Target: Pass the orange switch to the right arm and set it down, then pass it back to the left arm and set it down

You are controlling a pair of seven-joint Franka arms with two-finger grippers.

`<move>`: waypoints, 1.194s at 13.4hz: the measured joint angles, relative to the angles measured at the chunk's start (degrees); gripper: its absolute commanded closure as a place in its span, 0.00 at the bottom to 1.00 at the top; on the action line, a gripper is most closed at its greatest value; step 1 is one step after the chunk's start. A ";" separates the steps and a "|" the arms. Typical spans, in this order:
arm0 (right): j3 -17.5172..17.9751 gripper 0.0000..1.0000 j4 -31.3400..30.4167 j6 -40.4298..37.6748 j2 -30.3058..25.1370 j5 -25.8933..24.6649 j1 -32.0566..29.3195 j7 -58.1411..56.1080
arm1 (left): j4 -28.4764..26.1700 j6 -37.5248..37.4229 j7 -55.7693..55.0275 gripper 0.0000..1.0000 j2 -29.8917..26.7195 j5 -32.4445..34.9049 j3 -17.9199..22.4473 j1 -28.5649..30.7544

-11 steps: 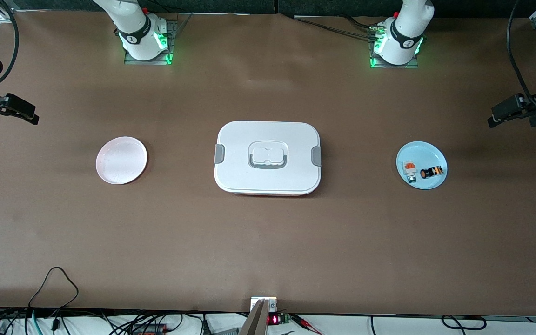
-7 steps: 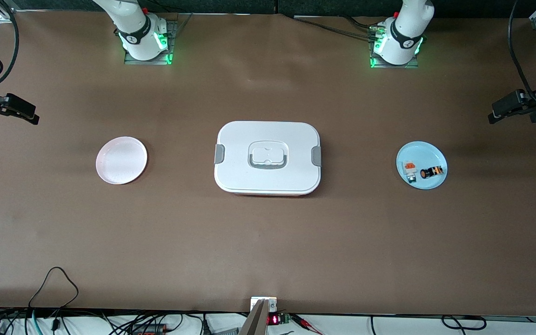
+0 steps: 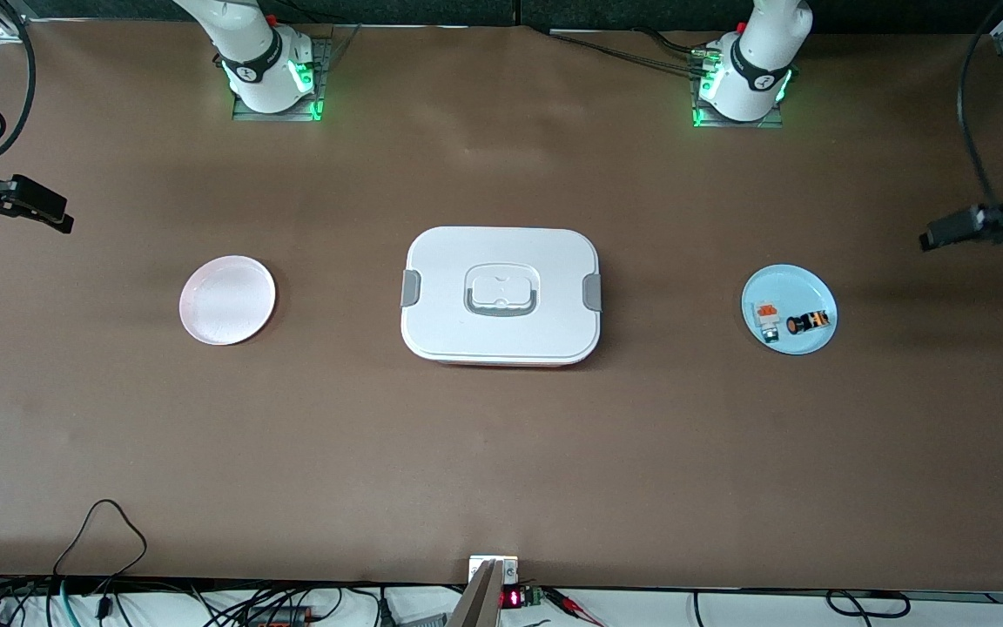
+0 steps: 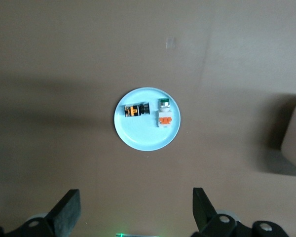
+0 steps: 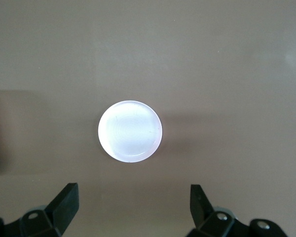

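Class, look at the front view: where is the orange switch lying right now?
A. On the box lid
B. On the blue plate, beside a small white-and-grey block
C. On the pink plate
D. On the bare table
B: the orange switch lies on the blue plate, beside the white-and-grey block.

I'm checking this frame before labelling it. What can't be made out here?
- Box contents: hidden by its shut lid, front view.
- Orange switch markings: too small to read, front and left wrist views.
- Left gripper and right gripper: open, but their bodies are cut off by the wrist views' edges.
- Both arms' upper parts: cut off at the front view's edges.
- Pink plate: nothing visible on it.
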 measured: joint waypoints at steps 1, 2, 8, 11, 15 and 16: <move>0.01 0.00 0.00 0.00 0.00 0.00 0.00 0.00 | -0.02 0.45 -0.15 0.00 2.30 0.10 0.04 0.00; 0.01 0.00 0.00 -0.01 0.00 0.01 0.01 0.00 | -0.05 1.71 -0.29 0.00 4.62 0.54 0.08 0.01; 0.03 0.00 0.00 -0.20 0.27 0.02 0.03 0.00 | -8.17 17.59 -0.91 0.00 11.20 1.37 0.16 0.14; 0.06 0.00 0.00 -0.23 0.38 0.02 0.09 0.00 | -17.74 28.62 -1.02 0.00 12.17 1.38 0.18 0.22; 0.07 0.00 0.00 -0.27 0.39 0.02 0.09 0.00 | -24.43 36.88 -1.34 0.00 15.55 1.38 0.21 0.33; 0.07 0.00 0.00 -0.29 0.40 0.02 0.09 0.00 | -24.82 37.73 -1.42 0.00 16.56 1.38 0.23 0.50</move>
